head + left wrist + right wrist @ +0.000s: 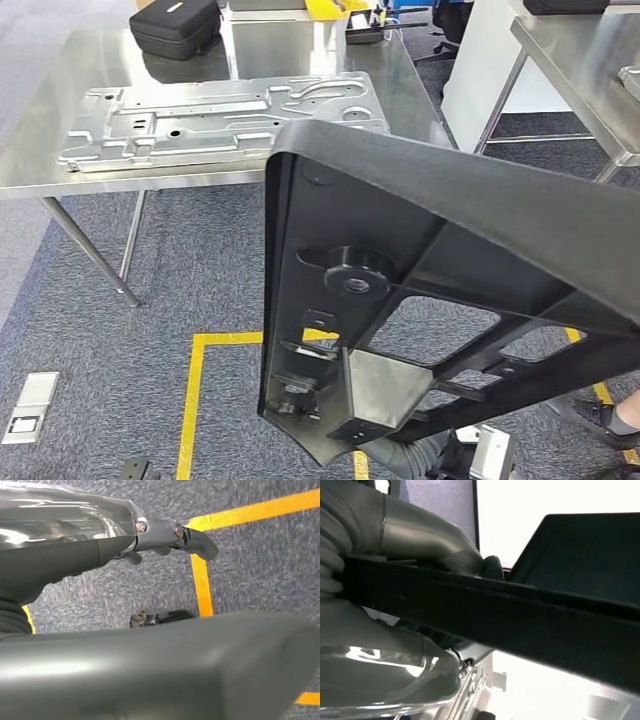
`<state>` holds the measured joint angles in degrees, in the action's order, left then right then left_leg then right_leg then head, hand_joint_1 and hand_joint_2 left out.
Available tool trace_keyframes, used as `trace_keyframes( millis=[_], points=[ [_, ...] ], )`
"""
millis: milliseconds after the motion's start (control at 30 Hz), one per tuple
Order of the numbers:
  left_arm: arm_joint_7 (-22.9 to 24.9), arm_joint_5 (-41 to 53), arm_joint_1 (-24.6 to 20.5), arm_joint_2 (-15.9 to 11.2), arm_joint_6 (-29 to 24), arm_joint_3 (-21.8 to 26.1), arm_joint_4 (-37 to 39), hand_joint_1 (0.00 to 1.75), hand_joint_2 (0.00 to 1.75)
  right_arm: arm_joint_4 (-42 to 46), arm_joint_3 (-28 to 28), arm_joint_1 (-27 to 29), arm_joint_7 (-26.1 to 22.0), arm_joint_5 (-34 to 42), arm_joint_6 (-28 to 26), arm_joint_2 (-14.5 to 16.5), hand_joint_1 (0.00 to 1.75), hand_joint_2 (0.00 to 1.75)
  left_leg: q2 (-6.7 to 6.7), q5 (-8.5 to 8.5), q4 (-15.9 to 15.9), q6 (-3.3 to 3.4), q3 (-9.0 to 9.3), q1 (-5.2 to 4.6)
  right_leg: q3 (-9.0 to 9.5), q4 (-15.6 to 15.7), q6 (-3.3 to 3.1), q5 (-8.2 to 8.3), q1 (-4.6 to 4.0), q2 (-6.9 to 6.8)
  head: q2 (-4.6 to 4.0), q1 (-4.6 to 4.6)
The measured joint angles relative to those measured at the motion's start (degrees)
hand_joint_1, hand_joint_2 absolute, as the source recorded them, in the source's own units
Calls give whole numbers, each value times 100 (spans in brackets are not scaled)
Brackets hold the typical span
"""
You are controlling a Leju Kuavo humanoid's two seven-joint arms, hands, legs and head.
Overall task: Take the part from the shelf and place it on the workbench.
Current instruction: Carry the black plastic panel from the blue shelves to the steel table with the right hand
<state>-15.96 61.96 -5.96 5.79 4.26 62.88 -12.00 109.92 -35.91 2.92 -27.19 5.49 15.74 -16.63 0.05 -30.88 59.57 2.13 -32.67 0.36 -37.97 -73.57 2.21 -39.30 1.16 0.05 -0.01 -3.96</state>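
i see grey carpet (189, 260) with yellow tape (190, 400) and two steel benches, the near bench (45, 140) ahead. on it: one stamped metal panel (211, 120) and one black case (177, 25). the one black part (453, 240) hangs tilted, short of the bench. my right hand (414, 605) clamps its edge; left hand (113, 545) i cannot tell.

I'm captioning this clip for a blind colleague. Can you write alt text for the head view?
A large black moulded part with ribs and a round boss fills the foreground, carried tilted above grey carpet with yellow floor tape. Beyond it stands a steel workbench bearing a stamped metal panel and a black case.
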Motion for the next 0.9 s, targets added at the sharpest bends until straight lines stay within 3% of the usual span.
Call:
trace_keyframes(
  millis=[33,67,133,200,367,400,467,533,567,600,667,700,833,900],
  points=[
    [1,0,4,0,0,0,0,0,0,-2,0,6,0,-2,0,-1,175,175,0,-18,1,0,19,1,-121,-156,10,25,0,0,-1,0],
    [1,0,7,0,0,0,0,0,0,-2,0,7,0,-4,-1,-1,175,175,-2,-40,1,-9,50,5,-134,-85,17,177,2,-1,-1,1],
    [2,0,9,0,0,-2,0,0,0,-3,0,5,0,-16,-3,-1,175,175,-6,-106,3,-51,139,14,106,561,11,651,4,-6,-1,1],
    [3,0,2,0,0,-4,0,0,0,2,0,6,1,-39,-10,-1,175,175,-11,-169,20,-114,196,-2,347,1134,-23,888,-8,-6,-1,-1],
    [7,2,-14,-1,0,-27,0,0,0,39,3,16,2,-68,-31,-3,175,175,-11,-292,112,-219,180,-9,426,1295,-180,821,8,6,0,-6],
    [7,4,-16,-1,0,-31,0,0,0,46,3,13,3,-69,-35,-3,175,175,-11,-403,305,-248,94,-1,444,1303,-208,811,23,-3,0,-8],
    [8,5,-8,1,0,-35,0,0,0,49,2,14,3,-73,-49,-3,175,175,-11,-699,998,-295,-269,16,464,1304,-246,782,25,-13,-1,-9],
    [12,4,10,-1,0,-35,0,0,0,48,2,27,4,-74,-66,-3,175,175,-11,-799,1543,-311,-614,20,491,1304,-256,750,22,-9,-1,-8],
    [14,4,15,-1,0,-36,0,0,0,48,2,32,4,-74,-72,-3,175,175,-12,-685,1535,-303,-658,20,519,1304,-253,729,21,-2,0,-8],
    [15,4,17,0,0,-36,0,0,0,48,2,36,4,-75,-74,-3,175,175,-12,-473,1315,-285,-598,18,559,1304,-247,703,20,4,0,-8],
    [15,4,15,-1,0,-37,0,0,0,49,3,38,4,-76,-78,-3,175,175,-15,-32,635,-220,-341,-1,650,1307,-223,644,12,10,-1,-8],
    [15,4,12,-2,0,-37,0,0,0,50,3,39,5,-77,-79,-3,175,175,-17,77,381,-183,-237,-20,673,1309,-203,623,11,14,-1,-9],
    [16,4,5,-4,0,-37,0,0,0,64,5,41,9,-79,-85,-4,175,175,-17,12,112,-91,-131,-50,667,1327,-85,587,15,11,-1,-11],
    [15,4,3,-4,0,-37,0,0,0,81,8,33,8,-79,-85,-8,175,175,-9,15,36,-58,-71,-13,598,1124,-36,449,7,7,0,-9]
  ],
)
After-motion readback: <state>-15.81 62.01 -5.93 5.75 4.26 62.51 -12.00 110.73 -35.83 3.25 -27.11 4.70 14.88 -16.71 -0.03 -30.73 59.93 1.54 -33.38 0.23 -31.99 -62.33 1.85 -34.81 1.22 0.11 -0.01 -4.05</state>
